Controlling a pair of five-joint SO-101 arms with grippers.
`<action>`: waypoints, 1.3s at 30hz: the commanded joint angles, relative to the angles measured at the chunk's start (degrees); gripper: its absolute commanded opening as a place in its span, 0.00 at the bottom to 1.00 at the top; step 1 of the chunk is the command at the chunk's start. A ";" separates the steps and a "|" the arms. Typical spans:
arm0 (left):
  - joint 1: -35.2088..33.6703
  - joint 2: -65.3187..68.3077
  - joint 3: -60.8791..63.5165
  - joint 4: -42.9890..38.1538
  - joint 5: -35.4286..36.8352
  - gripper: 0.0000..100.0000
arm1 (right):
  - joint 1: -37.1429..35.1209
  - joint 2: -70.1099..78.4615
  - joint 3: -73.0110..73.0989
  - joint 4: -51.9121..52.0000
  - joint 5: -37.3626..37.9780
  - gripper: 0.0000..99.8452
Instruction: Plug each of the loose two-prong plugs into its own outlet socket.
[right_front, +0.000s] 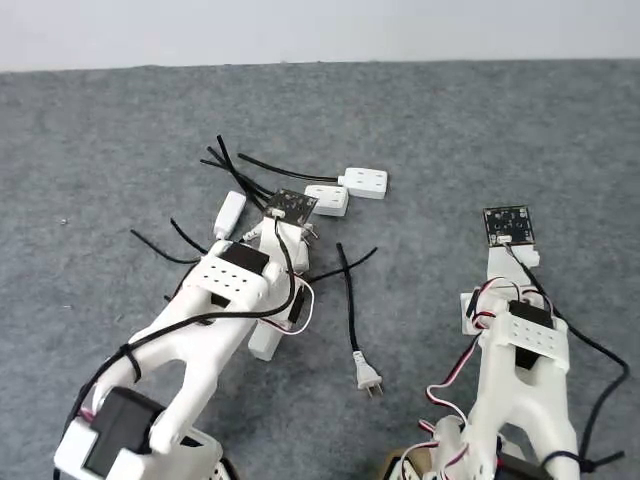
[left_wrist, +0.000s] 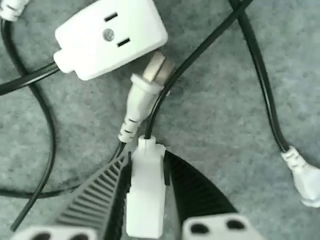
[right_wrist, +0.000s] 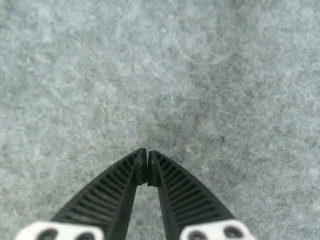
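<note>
The left gripper (left_wrist: 147, 156) grips a white cord end (left_wrist: 145, 200), its 2 jaws closed against the block's sides. Just beyond it, a two-prong plug (left_wrist: 141, 97) lies with its prongs at the rim of a white outlet socket (left_wrist: 110, 37), outside the slots. Between the 2 arms another plug (right_front: 368, 379) lies on the gray mat (right_front: 120, 120), well apart from the sockets, and the right gripper (right_wrist: 146, 167) is pinched fully together, holding nothing.

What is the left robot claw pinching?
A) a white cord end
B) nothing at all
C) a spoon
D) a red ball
A: the left gripper has a finger pressed on each side of the white cord end.
</note>
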 joint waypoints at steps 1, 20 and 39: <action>0.97 -6.42 -0.48 0.26 -1.32 0.01 | -0.57 -0.13 -1.23 0.04 0.62 0.01; 9.76 -29.80 15.60 0.62 0.18 0.01 | -0.40 -0.13 -1.23 0.04 0.62 0.01; -16.70 -29.63 23.43 -7.12 -62.95 0.20 | -0.57 -0.13 -1.14 0.04 0.62 0.01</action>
